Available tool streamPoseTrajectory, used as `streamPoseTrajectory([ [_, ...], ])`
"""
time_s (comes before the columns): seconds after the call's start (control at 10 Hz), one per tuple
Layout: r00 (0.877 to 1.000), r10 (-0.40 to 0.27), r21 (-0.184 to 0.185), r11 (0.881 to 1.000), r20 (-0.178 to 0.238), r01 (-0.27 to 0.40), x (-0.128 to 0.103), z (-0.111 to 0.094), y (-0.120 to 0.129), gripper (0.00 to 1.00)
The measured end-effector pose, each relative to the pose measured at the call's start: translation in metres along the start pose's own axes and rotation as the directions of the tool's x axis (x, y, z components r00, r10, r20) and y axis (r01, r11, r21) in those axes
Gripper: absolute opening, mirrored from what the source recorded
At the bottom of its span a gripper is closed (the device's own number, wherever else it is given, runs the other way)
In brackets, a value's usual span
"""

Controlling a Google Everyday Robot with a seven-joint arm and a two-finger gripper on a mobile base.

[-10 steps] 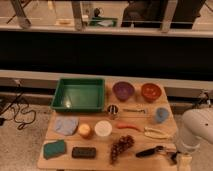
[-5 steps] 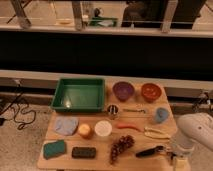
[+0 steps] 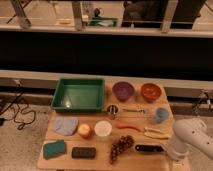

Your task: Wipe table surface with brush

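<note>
— Where does the brush (image 3: 149,148) lie?

— Flat on the table surface (image 3: 100,146), at the near right, with its long black handle running left to right. The bunch of dark grapes (image 3: 120,145) sits just to its left, and the pale yellow-handled utensil (image 3: 156,132) lies a little farther back.

— And the gripper (image 3: 171,150)?

— It is low at the near right corner, at the end of the white arm (image 3: 189,137), just beside the right end of the brush. The fingers are spread wide. Whether they touch the handle cannot be told, because the arm's bulk covers that spot.

— What else rests on the surface?

— A green tray (image 3: 79,94) takes the far left. To its right along the far edge stand a purple bowl (image 3: 123,90) and an orange-brown bowl (image 3: 151,91). Nearer than these come a small metal cup (image 3: 113,109), a thin metal utensil (image 3: 134,110) and a pale blue object (image 3: 161,115) by the right edge. A red chili pepper (image 3: 130,127) lies between the cup and the brush.

— And the left half?

— A pale blue cloth (image 3: 66,124), an orange fruit (image 3: 85,131) and a white round dish (image 3: 103,128) form a row — and nearer still lie a green sponge (image 3: 54,148) and a flat black block (image 3: 83,152), well apart from the brush.
</note>
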Motion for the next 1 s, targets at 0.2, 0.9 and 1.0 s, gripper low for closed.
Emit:
streamPoseTrajectory([
  [0.2, 1.000, 0.001, 0.004, 1.000, -0.001, -0.001, 0.000, -0.004, -0.001, 0.78],
  [0.9, 1.000, -0.011, -0.013, 1.000, -0.005, 0.011, -0.005, -0.001, 0.004, 0.11],
  [1.0, 1.000, -0.018, -0.015, 1.000, -0.003, 0.018, -0.009, 0.004, 0.004, 0.08],
])
